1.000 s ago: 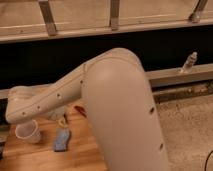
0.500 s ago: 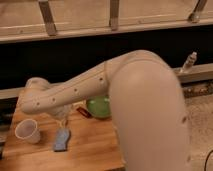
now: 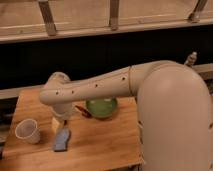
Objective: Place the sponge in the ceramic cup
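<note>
The blue-grey sponge [image 3: 61,140] lies flat on the wooden table [image 3: 105,142], near its front left. The small white ceramic cup [image 3: 27,131] stands upright to the sponge's left, a short gap between them. My arm reaches in from the right and bends down at the wrist. My gripper [image 3: 63,118] hangs just above and behind the sponge, right of the cup.
A green bowl [image 3: 101,107] sits at the table's middle back, with a small red object [image 3: 82,111] beside it. A pale finger of the gripper hangs behind the sponge. My bulky arm [image 3: 175,120] leaves most of the table's right side in view. A dark wall runs behind.
The arm has swung to the right, uncovering more of the table. The gripper end now hangs over the spot behind the sponge. Sponge and cup stay where they were.
</note>
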Robot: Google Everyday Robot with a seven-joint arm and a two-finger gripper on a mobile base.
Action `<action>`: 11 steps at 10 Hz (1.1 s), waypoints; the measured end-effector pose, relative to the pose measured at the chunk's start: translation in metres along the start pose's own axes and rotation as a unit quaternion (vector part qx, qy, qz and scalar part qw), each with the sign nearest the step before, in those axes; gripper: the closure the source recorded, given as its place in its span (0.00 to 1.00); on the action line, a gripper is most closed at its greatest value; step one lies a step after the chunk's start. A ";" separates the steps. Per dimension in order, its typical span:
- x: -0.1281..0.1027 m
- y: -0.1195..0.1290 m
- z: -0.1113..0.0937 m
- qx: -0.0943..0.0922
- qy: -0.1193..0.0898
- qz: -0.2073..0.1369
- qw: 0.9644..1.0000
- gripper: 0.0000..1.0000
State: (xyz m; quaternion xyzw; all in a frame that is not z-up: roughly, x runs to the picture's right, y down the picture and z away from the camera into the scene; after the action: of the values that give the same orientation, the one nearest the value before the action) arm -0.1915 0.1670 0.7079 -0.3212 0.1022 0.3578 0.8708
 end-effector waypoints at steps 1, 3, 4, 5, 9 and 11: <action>0.000 -0.002 0.000 0.003 0.000 0.001 1.000 0.20; 0.001 -0.004 0.000 0.004 0.001 0.002 1.000 0.20; 0.001 -0.002 0.001 0.005 0.002 0.000 1.000 0.20; 0.000 0.001 0.004 0.002 0.007 -0.003 1.000 0.20; -0.005 0.031 0.051 -0.006 0.022 -0.033 0.999 0.20; -0.004 0.032 0.064 -0.010 0.030 -0.032 0.999 0.20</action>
State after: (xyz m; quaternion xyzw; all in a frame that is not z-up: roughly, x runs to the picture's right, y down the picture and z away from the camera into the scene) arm -0.2197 0.2221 0.7433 -0.3436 0.1145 0.3211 0.8751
